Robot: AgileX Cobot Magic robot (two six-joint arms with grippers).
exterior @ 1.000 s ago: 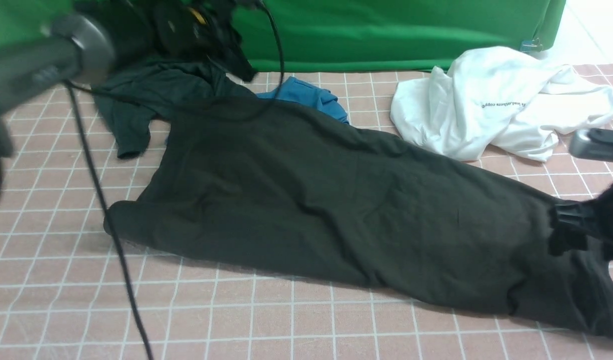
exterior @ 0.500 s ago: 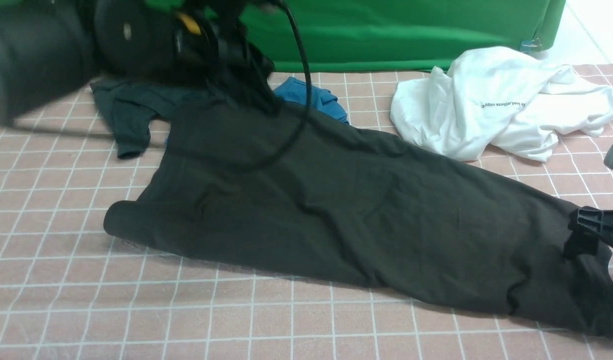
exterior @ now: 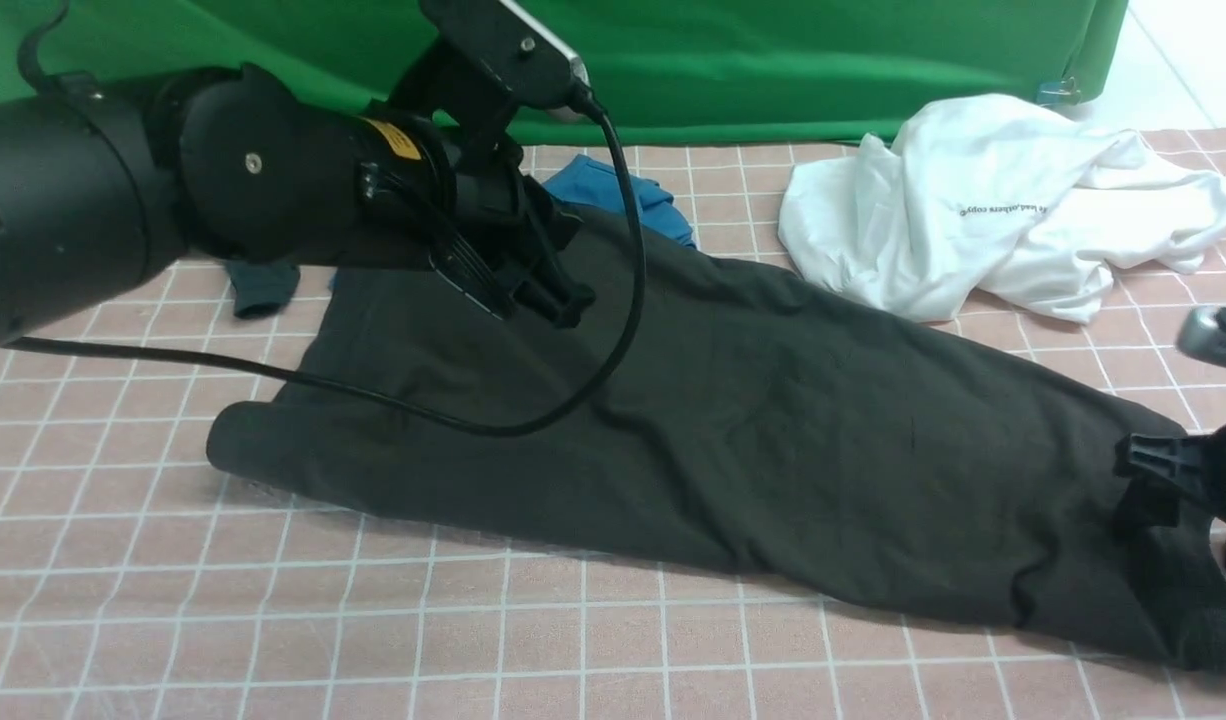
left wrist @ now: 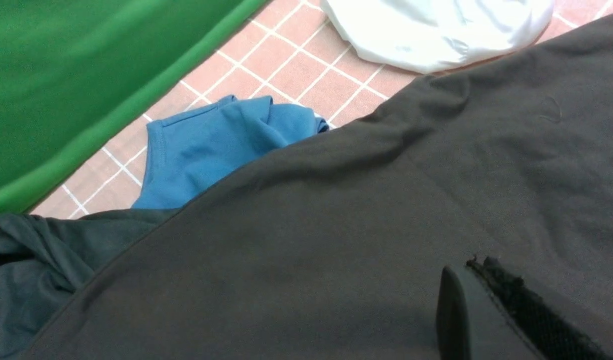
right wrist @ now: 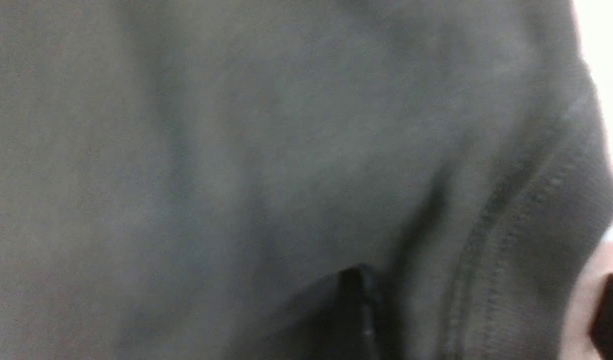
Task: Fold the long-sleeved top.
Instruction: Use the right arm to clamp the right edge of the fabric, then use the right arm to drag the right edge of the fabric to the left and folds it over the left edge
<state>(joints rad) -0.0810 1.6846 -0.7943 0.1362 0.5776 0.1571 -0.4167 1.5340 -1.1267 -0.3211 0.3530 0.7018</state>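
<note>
Brownish-black knit fills almost everything I see: the long-sleeved top (exterior: 733,440) lies stretched across the pink checked cloth (exterior: 473,640), running from under my left fingers to my right ones.

My left gripper (exterior: 548,290) hangs high above the top's far end with its fingers clenched together on nothing; the left wrist view confirms this, showing one dark finger (left wrist: 481,320) over flat fabric with no fold caught. That same view shows what the front view half hides behind my left arm: a blue garment (left wrist: 211,145) tucked just beyond my fingers, its edge slipping under the top, and a greenish-black shirt (left wrist: 31,260) beside it, also partly beneath the top.

My right gripper (exterior: 1173,490) sits at the top's other end with its fingers spread. From the front I cannot tell whether any cloth is between them. The right wrist view is blurred, yet it shows a stitched hem (right wrist: 516,240) lying between one finger (right wrist: 361,310) and the other at the frame's edge.

A white tee (exterior: 993,200) is crumpled beyond my right fingers, touching the top's far edge. My left arm's black cable (exterior: 613,330) loops down over the top. A green backdrop (exterior: 823,60) stands behind it all.
</note>
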